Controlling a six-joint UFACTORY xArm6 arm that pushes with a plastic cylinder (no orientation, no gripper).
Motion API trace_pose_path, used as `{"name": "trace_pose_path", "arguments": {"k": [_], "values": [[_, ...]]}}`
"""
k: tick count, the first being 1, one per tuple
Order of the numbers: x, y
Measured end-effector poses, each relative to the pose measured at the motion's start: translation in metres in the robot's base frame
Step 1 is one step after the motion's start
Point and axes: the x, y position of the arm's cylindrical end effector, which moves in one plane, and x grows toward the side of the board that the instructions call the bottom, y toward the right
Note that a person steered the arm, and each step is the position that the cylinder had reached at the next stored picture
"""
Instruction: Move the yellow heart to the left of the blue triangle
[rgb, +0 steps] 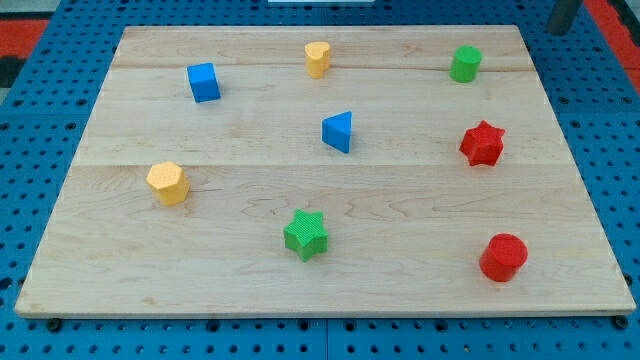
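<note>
The yellow heart (317, 58) stands near the view's top, a little left of centre. The blue triangle (339, 131) sits below it and slightly to the right, near the board's middle. My tip (563, 31) shows at the view's top right corner, just off the wooden board's far right corner, far from both blocks and touching none. It is nearest to the green cylinder (465, 63).
On the wooden board (250, 290) also sit a blue cube (203, 82) at top left, a yellow hexagon (168, 183) at left, a green star (305, 234) at bottom centre, a red star (482, 143) at right and a red cylinder (503, 257) at bottom right.
</note>
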Motion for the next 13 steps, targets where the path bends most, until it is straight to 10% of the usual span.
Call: {"name": "trace_pose_path", "arguments": {"k": [5, 6, 8, 10, 13], "values": [[0.145, -0.129], [0.128, -0.246], [0.017, -0.265], [0.081, -0.366], [0.139, -0.349]]}}
